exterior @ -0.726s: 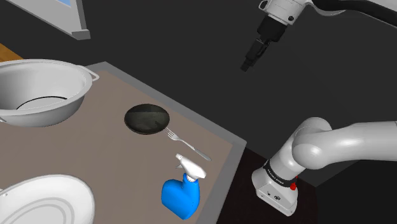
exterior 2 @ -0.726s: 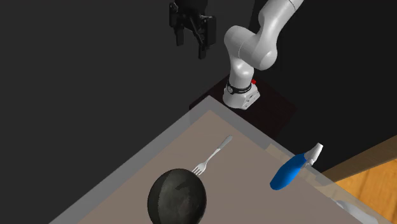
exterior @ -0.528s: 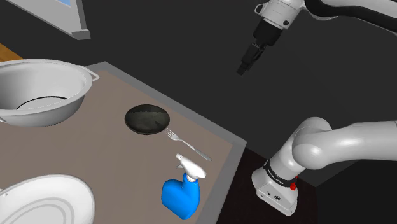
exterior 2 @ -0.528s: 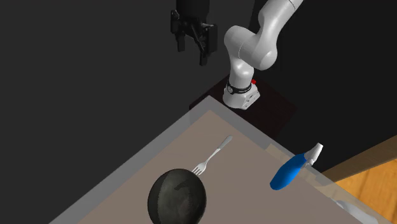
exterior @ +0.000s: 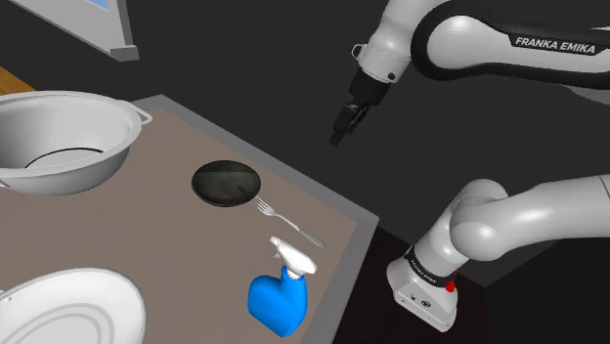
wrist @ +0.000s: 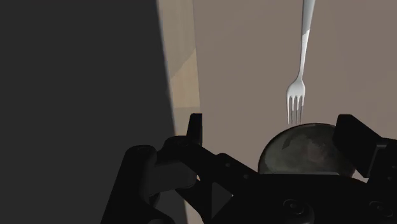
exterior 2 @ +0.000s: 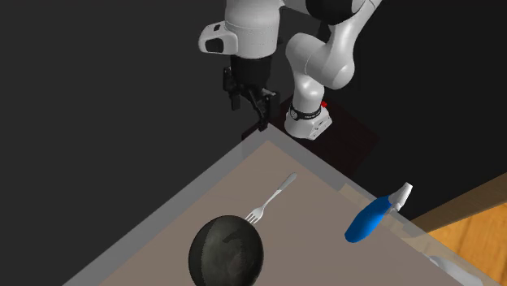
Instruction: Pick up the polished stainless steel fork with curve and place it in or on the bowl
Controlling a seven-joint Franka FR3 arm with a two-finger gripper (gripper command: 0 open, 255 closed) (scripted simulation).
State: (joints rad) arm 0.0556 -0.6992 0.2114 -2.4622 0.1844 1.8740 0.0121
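In the shoulder view my fingers [exterior: 338, 135] hung high above the table [exterior: 147, 235] edge nearest my stand [exterior: 428, 293]. The fork [exterior: 289, 223] lay flat by that edge, its tines just beside the dark bowl [exterior: 226, 183].

In the second exterior view the fingers stood well apart and held nothing.

In the wrist view the fork looked thin, stiff and light, and probably slick. I judged mid-handle, pinched across its narrow width, the best hold. The table top was matte grey-brown, with dark walls around it.
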